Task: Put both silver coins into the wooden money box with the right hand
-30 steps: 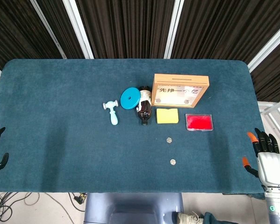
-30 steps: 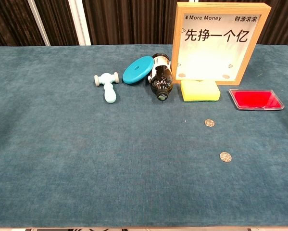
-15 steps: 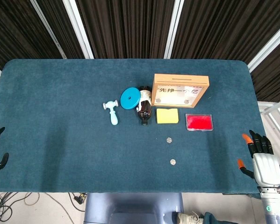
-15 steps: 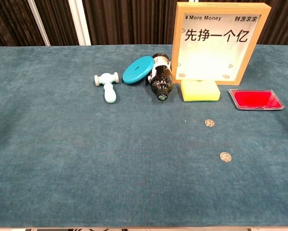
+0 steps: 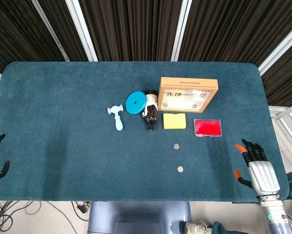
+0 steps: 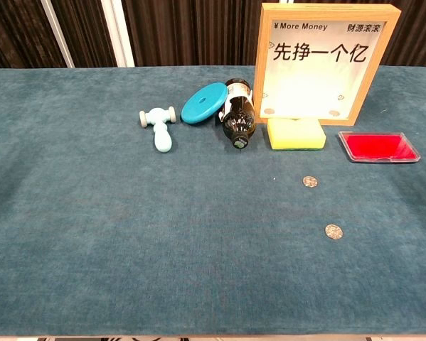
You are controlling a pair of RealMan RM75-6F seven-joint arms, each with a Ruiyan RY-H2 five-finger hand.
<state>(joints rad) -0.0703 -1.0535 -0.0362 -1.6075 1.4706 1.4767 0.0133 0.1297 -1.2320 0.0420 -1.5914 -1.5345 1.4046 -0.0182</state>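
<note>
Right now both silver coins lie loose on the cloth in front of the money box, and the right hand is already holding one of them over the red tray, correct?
Not quite. Both silver coins do lie loose in front of the wooden money box, but the right hand holds nothing: the head view shows it empty, fingers apart, at the table's near right edge, short of the red tray.

The whole table [image 5: 63, 112] is seen steeply from above by the head view, its near edge at frame bottom, while the same surface is viewed lower, closer and more level from the chest, the wooden money box [image 6: 325, 62] and coins being shared.
</note>
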